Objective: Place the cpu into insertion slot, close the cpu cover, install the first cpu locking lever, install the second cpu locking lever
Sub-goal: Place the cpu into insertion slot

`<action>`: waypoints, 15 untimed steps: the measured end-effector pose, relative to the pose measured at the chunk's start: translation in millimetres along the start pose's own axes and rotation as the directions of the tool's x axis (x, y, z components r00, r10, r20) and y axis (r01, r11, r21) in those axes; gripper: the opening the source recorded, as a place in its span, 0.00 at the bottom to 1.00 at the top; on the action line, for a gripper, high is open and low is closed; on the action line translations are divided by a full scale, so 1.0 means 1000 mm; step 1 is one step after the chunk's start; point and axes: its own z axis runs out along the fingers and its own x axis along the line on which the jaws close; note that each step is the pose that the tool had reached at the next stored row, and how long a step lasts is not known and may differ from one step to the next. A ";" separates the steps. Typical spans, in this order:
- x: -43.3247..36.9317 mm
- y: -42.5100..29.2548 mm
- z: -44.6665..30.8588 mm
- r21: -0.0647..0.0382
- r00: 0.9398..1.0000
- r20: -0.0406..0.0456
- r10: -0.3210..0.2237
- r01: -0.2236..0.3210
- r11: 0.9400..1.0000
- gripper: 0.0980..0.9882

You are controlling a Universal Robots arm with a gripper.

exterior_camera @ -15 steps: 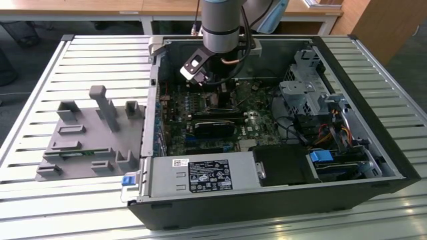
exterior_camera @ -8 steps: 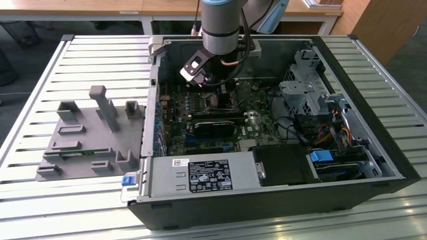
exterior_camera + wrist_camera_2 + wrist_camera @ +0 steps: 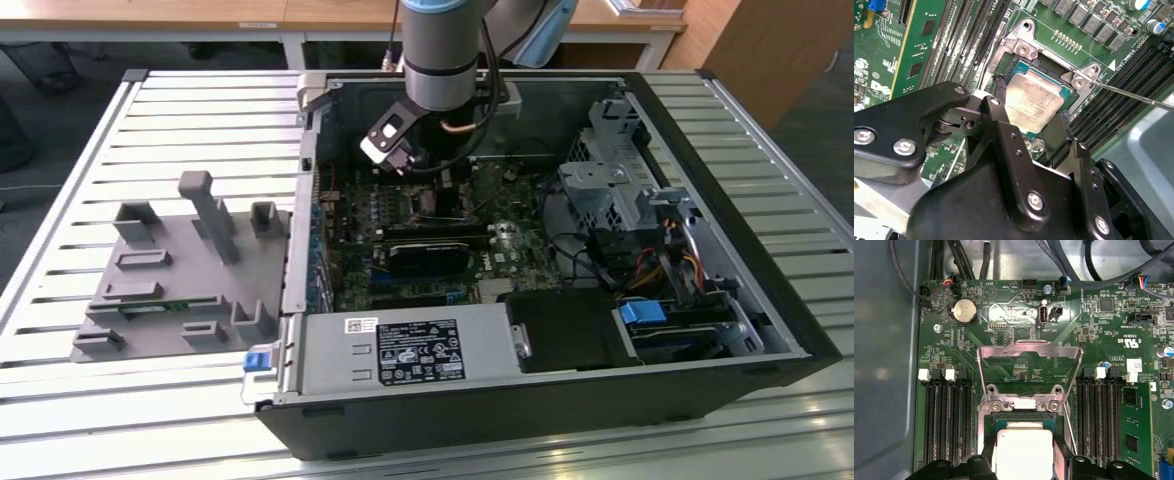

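In both wrist views the cpu (image 3: 1035, 100) (image 3: 1024, 446), a small silver-grey square chip, lies between my gripper's (image 3: 1030, 111) (image 3: 1024, 462) two black fingers (image 3: 999, 105), which press on its opposite edges. It sits level at the insertion slot (image 3: 1048, 66) (image 3: 1022, 418); whether it is seated I cannot tell. The cpu cover (image 3: 1029, 346), a silvery frame with a large window, stands swung open beyond the socket. A thin wire lever (image 3: 1134, 95) (image 3: 1070, 429) lies beside the socket. In the exterior view the arm reaches down into the open computer case, its gripper (image 3: 430, 185) low over the motherboard.
Black memory slots (image 3: 946, 420) flank the socket on both sides, with a green card (image 3: 1136, 430) further out. Cables (image 3: 1074, 270) hang past the board's far edge. A power supply (image 3: 400, 350) and drive cage (image 3: 607, 185) crowd the case. A grey fixture (image 3: 187, 270) stands on the slatted table.
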 end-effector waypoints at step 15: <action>0.0028 -0.0004 0.0033 0.000 1.000 0.002 0.001 -0.001 1.000 0.49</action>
